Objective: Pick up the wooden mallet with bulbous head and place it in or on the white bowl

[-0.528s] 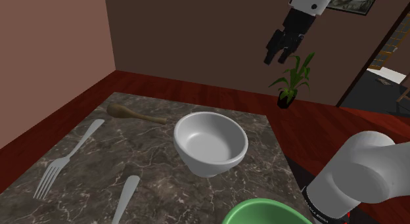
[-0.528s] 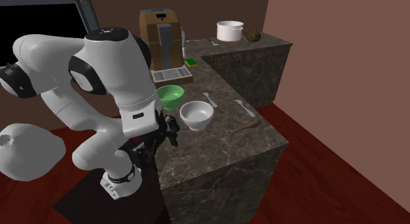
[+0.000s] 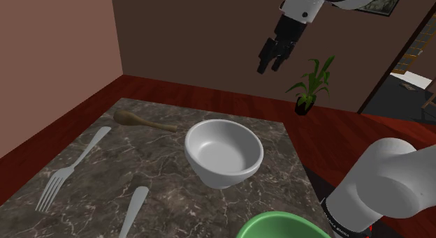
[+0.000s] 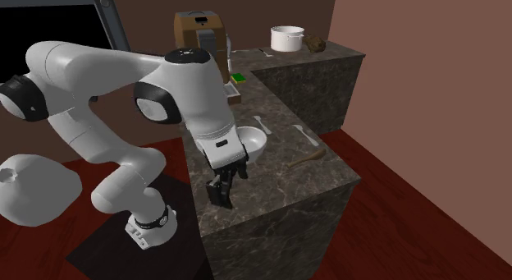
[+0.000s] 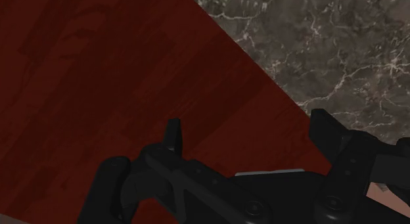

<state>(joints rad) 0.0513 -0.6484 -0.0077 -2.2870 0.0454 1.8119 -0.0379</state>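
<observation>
The brown mallet (image 3: 143,121) lies on the dark marble counter (image 3: 175,181) near its far edge, bulbous head toward the shoulder view's left; it also shows as a thin mallet (image 4: 310,158) close to the counter's edge. To its right in the shoulder view stands the white bowl (image 3: 223,153), with nothing in it. My black gripper (image 3: 271,58) hangs high above and beyond the counter's far side, to the right of the mallet. It is open, nothing between its fingers (image 5: 172,134). In the second exterior view the gripper (image 4: 221,186) and forearm hide part of the bowl (image 4: 254,142).
A fork (image 3: 70,170) and a spoon (image 3: 136,209) lie on the near left of the counter, and a green bowl (image 3: 279,226) sits at the front edge. A potted plant (image 3: 311,86) stands on the red floor. A coffee machine (image 4: 199,44) and a white pot (image 4: 287,38) stand further along the counter.
The gripper has swung toward the shoulder view's left and slightly lower, still open. In the second exterior view the arm has come over the counter's edge. Mallet and bowl have not moved.
</observation>
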